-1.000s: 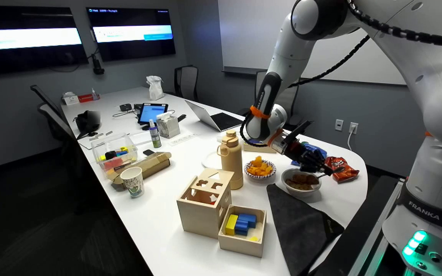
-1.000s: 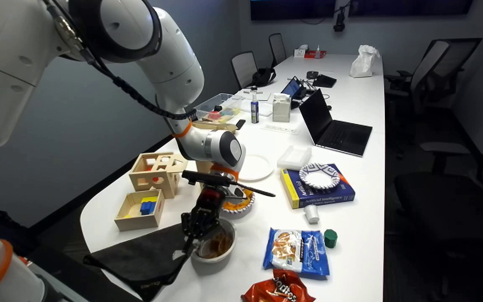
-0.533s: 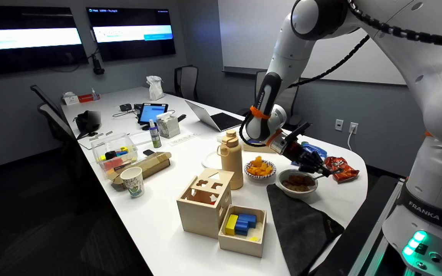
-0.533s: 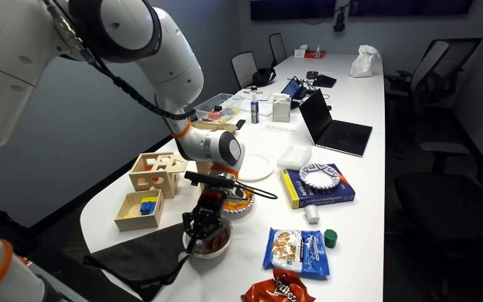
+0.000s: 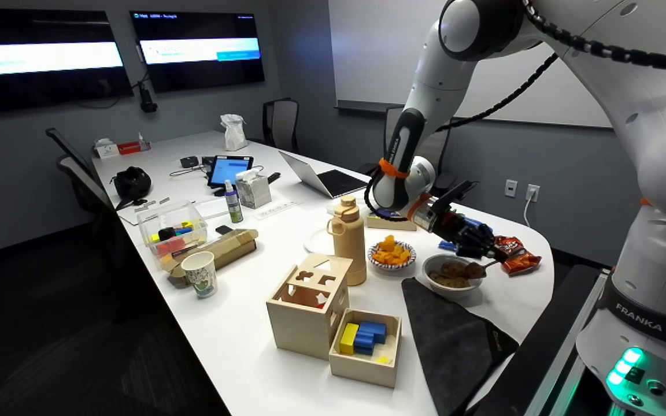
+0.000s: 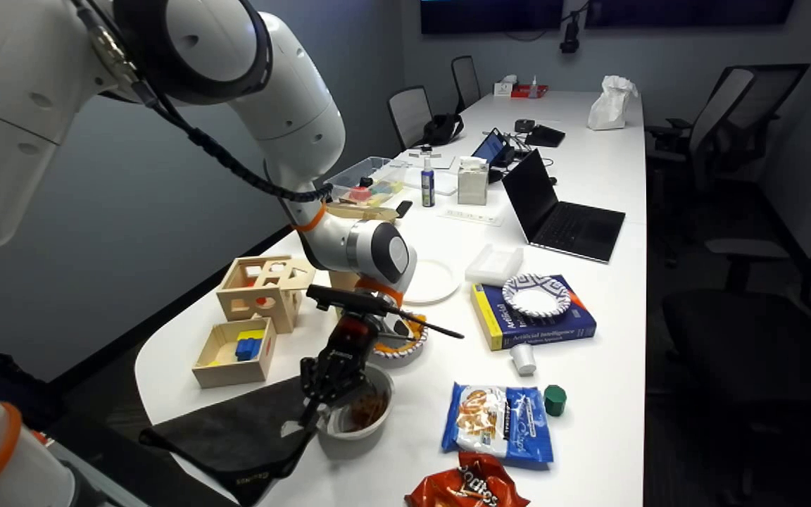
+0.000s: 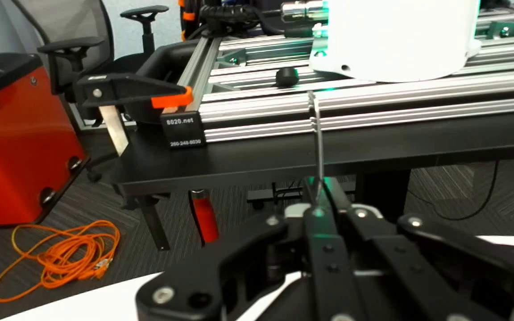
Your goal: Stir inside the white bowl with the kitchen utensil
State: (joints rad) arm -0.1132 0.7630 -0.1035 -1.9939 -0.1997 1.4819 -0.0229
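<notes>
The white bowl (image 5: 453, 293) rests on the table with orange-brown food pieces (image 5: 447, 279) inside; in an exterior view its left side is partly behind my gripper (image 6: 315, 410). Just above the bowl's rim, in an exterior view, my gripper (image 5: 503, 254) is shut on the thin metal handle of the kitchen utensil (image 5: 490, 264). The utensil slants down across the rim, and its brown-looking head lies over the food. From the wrist, the handle of the utensil (image 7: 318, 142) rises out of the pinched fingertips of the gripper (image 7: 321, 183); the bowl is out of that view.
A dish of yellow-orange pieces (image 5: 391, 255) and a tan bottle (image 5: 349, 242) stand beside the bowl. A black cloth (image 5: 454, 341) lies close in front. Red (image 6: 472, 486) and blue (image 6: 497, 422) snack bags lie nearby. A wooden shape box (image 5: 304, 318) stands farther off.
The white bowl slid slightly toward the bottle and dish, then back again. My gripper and the utensil have shifted a little along with it, still gripped, and the utensil's head shows more clearly.
</notes>
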